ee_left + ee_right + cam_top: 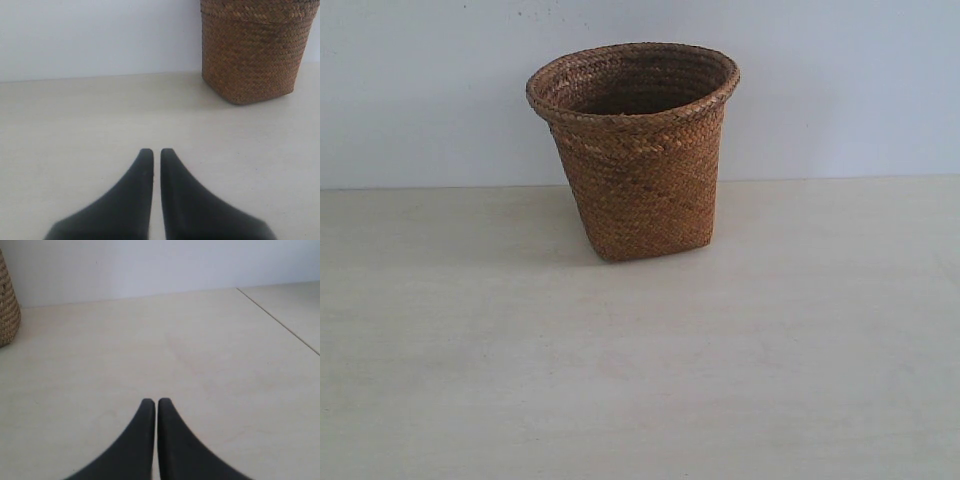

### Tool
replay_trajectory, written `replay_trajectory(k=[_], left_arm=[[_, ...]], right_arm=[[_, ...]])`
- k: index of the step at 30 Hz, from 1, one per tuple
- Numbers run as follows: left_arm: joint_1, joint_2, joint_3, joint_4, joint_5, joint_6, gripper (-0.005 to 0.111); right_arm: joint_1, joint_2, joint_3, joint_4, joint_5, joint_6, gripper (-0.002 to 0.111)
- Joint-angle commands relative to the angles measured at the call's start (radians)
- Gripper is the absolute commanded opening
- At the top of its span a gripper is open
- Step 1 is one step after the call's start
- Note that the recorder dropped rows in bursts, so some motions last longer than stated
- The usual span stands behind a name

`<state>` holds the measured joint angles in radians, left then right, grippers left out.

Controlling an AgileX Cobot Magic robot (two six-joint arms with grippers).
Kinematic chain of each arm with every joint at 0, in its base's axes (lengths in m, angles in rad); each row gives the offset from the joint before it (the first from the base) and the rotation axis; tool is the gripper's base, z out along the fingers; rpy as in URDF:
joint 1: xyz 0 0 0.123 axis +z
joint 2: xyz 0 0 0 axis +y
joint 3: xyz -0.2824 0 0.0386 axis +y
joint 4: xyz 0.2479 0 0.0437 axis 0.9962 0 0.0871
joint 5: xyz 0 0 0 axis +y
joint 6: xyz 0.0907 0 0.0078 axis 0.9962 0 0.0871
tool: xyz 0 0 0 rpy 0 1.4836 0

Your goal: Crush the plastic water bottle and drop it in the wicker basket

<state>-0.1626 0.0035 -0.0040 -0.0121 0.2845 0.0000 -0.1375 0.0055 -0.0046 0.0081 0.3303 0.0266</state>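
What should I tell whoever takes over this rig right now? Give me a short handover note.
Left pincer: shut, holding nothing, well above the table.
Right pincer: shut, holding nothing, also over the table.
Wicker basket: upright on the table, toward the wall.
Plastic water bottle: not in any view. The basket's bottom is hidden, so it may be inside.
Done: cannot confirm.
Left: check the basket. If there is no bottle, find it, crush it and drop it in.

We see soft, even, pale light. The wicker basket (638, 170) casts only a faint, diffuse shadow toward nine o'clock across the table (640, 390). The exterior view looks grainy; the left gripper (156, 151) and right gripper (153, 401) blur toward six o'clock.
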Motion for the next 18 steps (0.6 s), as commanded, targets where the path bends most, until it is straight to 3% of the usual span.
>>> replay_trajectory(k=[1, 14, 18], left_arm=[[0.003, -0.004, 0.004, -0.005, -0.003, 0.000, 0.004], [0.003, -0.004, 0.004, -0.005, -0.007, 0.000, 0.004], [0.003, -0.004, 0.004, -0.005, -0.007, 0.000, 0.004]], right_arm=[[-0.002, -0.005, 0.005, -0.008, 0.022, -0.036, 0.000], [-0.002, -0.005, 0.005, -0.008, 0.020, -0.032, 0.000], [0.047, -0.005, 0.005, -0.008, 0.020, -0.033, 0.000]])
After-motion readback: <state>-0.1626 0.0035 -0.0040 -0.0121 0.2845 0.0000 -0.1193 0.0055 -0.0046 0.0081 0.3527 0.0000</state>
